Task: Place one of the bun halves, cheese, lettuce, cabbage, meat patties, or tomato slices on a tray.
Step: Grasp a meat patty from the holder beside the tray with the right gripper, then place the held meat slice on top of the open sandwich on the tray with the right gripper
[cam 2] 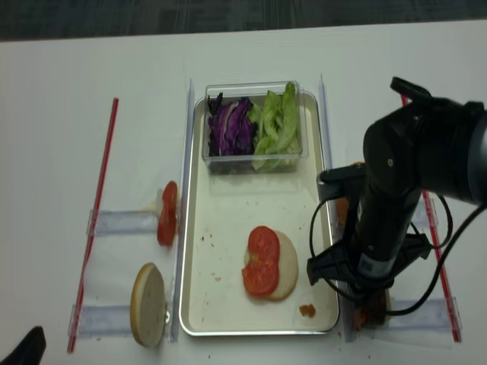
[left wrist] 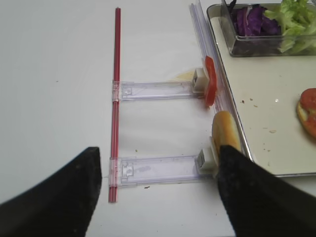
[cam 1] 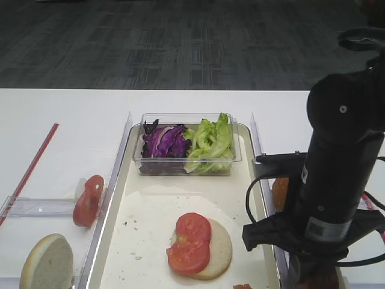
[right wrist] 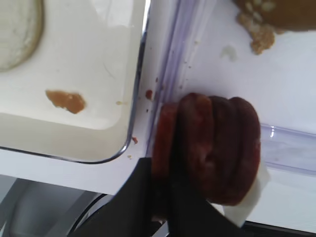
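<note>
1. Right wrist view: the right gripper (right wrist: 165,197) has its dark jaws closed on the outermost of the upright, reddish-brown round meat patties (right wrist: 212,148), which stand on edge in a row on the white tabletop (right wrist: 276,79).
2. The patties stand just beside the rounded corner of the large cream-white rectangular tray (right wrist: 129,133), outside its rim.
3. Exterior high view: on the tray lies a pale bun half (cam 1: 219,250) topped by two bright red tomato slices (cam 1: 191,241).
4. A clear plastic tub (cam 1: 186,167) at the tray's far end holds shredded purple cabbage (cam 1: 163,141) and ruffled green lettuce (cam 1: 210,141).
5. Left wrist view: the left gripper (left wrist: 160,190) hangs above the tabletop with its jaws wide apart, holding nothing.
</note>
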`<control>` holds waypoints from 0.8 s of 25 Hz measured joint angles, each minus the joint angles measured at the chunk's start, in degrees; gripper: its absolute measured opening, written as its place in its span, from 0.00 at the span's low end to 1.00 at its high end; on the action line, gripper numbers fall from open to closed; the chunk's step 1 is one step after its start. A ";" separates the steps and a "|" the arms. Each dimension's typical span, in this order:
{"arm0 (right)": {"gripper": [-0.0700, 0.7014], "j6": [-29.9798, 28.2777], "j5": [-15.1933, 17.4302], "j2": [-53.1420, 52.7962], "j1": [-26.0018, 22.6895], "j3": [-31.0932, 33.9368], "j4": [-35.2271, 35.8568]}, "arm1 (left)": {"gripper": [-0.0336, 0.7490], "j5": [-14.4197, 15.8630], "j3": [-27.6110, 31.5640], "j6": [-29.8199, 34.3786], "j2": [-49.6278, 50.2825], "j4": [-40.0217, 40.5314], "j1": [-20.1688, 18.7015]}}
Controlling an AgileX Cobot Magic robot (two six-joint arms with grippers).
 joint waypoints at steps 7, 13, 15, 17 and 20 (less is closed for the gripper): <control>0.20 0.86 0.56 -3.62 0.00 0.00 -0.34 | 0.64 0.00 0.00 -0.43 0.00 0.12 0.00; 0.20 0.98 1.34 -4.48 0.00 0.00 -0.09 | 0.64 0.00 0.00 -0.47 0.00 0.12 0.00; 0.20 0.98 1.59 -5.19 0.00 0.00 0.16 | 0.64 0.00 0.00 -0.47 0.00 0.12 0.00; 0.20 1.09 1.74 -6.06 0.00 0.00 0.30 | 0.64 0.00 0.00 -0.47 0.00 0.12 0.00; 0.20 1.60 1.85 -7.06 1.20 0.00 0.15 | 0.64 0.00 0.00 -0.57 0.00 0.12 0.00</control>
